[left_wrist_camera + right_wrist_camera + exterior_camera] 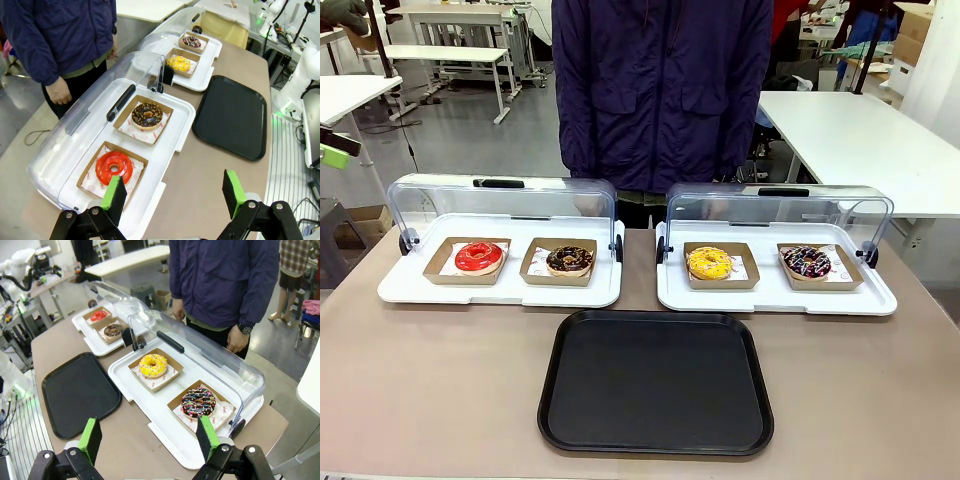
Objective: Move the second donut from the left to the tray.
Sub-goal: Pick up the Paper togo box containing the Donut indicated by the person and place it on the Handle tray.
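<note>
Left fingers (pixel 115 194) and right fingers (pixel 206 436) gape empty at their frames' bottom edges, the black tray (pixel 655 385) lies bare at lower centre, and the crumb-topped chocolate donut (pixel 569 260) sits centre-left in its cardboard holder (pixel 532 275), so the reach seems unstarted: left fingers must next descend astride it.

Two white display cases are set side by side on the far half of the brown desk (pixel 430 400), with clear lids raised toward the far side. In the left case (pixel 402 291), a red-glazed donut (pixel 479 257) is seated in a brown cardboard holder (pixel 436 270). In the right case (pixel 772 302), a yellow donut (pixel 710 263) is placed left and a dark sprinkled donut (pixel 807 262) right. A person in a dark blue jacket (pixel 660 90) is seen beyond them.
</note>
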You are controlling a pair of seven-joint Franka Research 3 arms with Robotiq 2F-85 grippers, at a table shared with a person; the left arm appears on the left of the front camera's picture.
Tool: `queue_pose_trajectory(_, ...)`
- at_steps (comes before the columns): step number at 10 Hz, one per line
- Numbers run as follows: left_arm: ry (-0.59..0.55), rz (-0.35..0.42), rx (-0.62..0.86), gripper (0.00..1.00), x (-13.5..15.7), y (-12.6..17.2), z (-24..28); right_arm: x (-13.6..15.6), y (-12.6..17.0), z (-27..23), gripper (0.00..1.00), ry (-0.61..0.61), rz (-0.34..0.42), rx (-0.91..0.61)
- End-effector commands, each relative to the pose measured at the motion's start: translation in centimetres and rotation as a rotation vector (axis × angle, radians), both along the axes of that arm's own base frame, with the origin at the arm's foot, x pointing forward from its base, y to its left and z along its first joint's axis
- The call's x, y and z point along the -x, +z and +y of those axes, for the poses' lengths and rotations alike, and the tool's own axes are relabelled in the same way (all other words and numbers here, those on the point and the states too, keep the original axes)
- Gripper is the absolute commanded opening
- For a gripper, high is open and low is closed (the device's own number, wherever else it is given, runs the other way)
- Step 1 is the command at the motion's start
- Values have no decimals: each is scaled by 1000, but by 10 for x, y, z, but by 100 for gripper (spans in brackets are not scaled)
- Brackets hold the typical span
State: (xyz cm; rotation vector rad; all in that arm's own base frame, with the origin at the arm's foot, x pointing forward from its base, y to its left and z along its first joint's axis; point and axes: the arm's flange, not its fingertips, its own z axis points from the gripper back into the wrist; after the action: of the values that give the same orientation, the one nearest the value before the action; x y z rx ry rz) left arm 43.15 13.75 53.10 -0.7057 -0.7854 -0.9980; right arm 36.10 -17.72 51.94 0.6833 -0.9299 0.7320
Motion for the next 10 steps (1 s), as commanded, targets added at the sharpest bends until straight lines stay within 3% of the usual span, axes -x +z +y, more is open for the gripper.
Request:
queue_pose_trajectory(1,-8,-10,15,100,0,2,0,-4,1,0,100,5,-36,-14)
queue_pose_trajectory(10,-8,-10,15,100,0,2,0,-4,1,0,100,5,-36,-14)
